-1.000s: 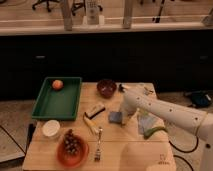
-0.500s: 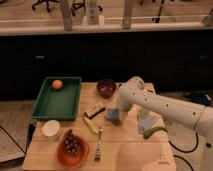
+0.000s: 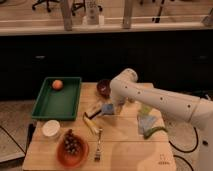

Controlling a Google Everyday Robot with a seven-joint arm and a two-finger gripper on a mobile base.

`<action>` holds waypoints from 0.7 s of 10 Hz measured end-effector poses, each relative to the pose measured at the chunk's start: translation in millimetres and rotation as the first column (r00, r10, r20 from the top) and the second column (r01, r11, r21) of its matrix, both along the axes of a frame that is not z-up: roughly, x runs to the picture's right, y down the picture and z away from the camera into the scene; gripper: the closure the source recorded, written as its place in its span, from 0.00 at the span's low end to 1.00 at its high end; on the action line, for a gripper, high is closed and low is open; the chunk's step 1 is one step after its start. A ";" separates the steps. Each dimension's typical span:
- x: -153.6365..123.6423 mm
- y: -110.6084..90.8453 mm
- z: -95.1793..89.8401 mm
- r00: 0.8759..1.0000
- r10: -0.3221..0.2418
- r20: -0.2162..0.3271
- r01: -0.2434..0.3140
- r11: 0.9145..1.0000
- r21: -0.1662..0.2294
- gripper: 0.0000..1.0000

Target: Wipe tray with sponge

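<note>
Near the middle of the wooden table (image 3: 127, 149), your gripper (image 3: 111, 105) has its jaws closed on the small blue-grey rectangular sponge (image 3: 106, 110); pickup looks done, so next carry it over the rim of the large dark green plastic tray (image 3: 54, 104) at the far-left corner

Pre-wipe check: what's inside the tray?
One orange round object in the far-left corner of the tray; otherwise bare floor. Nothing covers it: the gripper, shut on the sponge, is over the table to its right.

Dim warm light, soft blur; end effector (image 3: 112, 103) and sponge (image 3: 107, 110) at centre smear together
</note>
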State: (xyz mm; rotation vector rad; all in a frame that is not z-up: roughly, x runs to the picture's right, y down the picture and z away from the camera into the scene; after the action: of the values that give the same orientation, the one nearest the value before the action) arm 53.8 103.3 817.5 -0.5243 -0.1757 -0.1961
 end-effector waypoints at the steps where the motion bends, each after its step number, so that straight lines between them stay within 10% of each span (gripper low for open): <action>1: -0.7 -2.2 0.2 1.000 -0.005 -0.002 0.006 1.000 0.005 0.97; 7: -9.6 -39.4 -6.4 1.000 -0.024 -0.015 0.024 1.000 0.019 0.97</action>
State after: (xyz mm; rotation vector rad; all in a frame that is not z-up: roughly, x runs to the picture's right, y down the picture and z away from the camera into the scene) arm 44.1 63.9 811.1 -0.5084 -0.1529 -0.2174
